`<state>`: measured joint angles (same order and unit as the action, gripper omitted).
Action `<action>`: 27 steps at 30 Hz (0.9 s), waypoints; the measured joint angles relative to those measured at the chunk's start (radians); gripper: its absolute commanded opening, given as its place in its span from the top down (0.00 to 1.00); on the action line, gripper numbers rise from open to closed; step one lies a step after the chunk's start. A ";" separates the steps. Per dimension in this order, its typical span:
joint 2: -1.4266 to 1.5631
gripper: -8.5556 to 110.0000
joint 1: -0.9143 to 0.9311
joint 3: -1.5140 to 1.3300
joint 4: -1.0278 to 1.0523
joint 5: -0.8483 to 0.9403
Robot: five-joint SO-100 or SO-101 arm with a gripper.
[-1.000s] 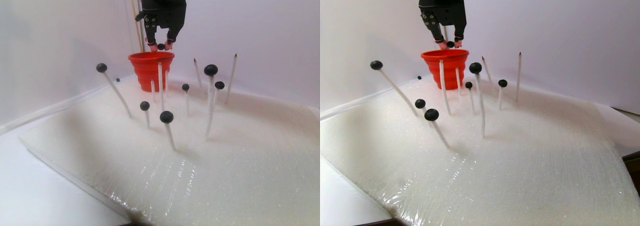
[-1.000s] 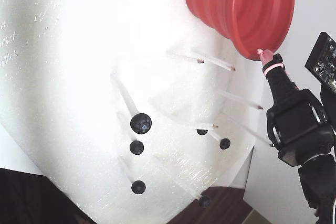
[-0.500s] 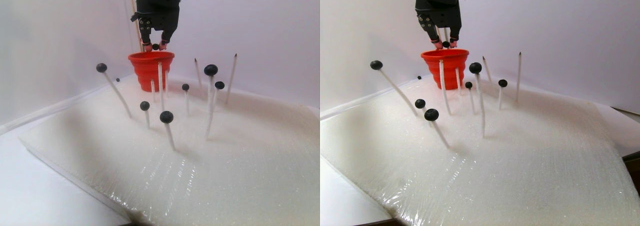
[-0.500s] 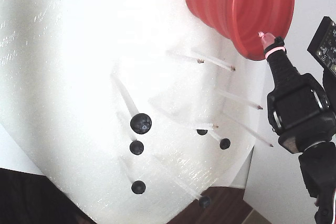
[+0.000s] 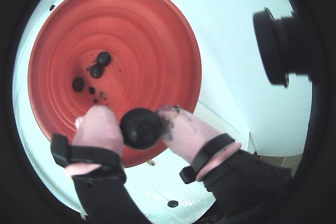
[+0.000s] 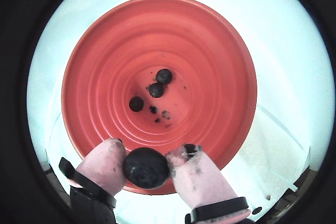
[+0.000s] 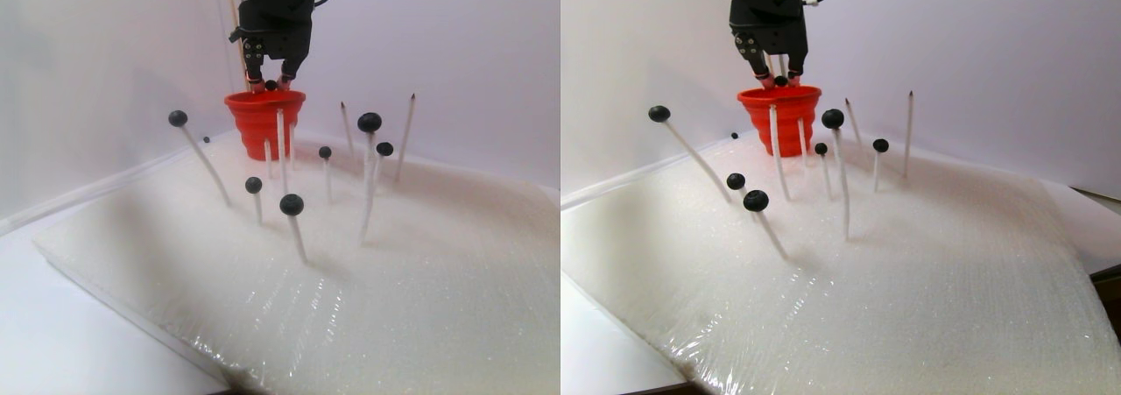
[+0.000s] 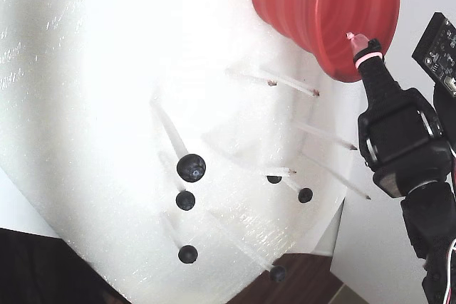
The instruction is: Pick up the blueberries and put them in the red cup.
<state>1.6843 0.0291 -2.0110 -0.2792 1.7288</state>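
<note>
My gripper (image 6: 146, 160) is shut on one blueberry (image 6: 146, 168), pinched between its pink fingertips (image 5: 100, 127). It hangs just above the near rim of the red cup (image 6: 210, 77), as the stereo pair view shows (image 7: 270, 85). Three blueberries (image 6: 156, 89) lie on the cup's bottom with dark crumbs. Several more blueberries (image 7: 292, 204) sit on tips of white sticks in front of the cup (image 7: 263, 123). In the fixed view the fingertip (image 8: 354, 38) overlaps the cup's mouth (image 8: 313, 5), and berries on sticks (image 8: 191, 167) show below.
A white foam pad (image 7: 420, 281) wrapped in film carries the cup and sticks. Bare pointed sticks (image 7: 407, 132) stand right of the cup, and some stand in front of it. A tiny dark speck (image 7: 207, 139) lies on the foam left of the cup.
The gripper has carried the blueberry slightly left in the stereo pair view, staying above the cup. It stays shut on the berry.
</note>
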 measured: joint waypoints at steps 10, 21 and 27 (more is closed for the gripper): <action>0.000 0.78 0.000 0.000 0.000 0.000; 0.041 0.79 0.000 -0.034 0.048 0.000; 0.097 0.79 -0.008 -0.054 0.074 0.000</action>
<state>1.7810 0.0215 -2.0647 -0.2056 1.7288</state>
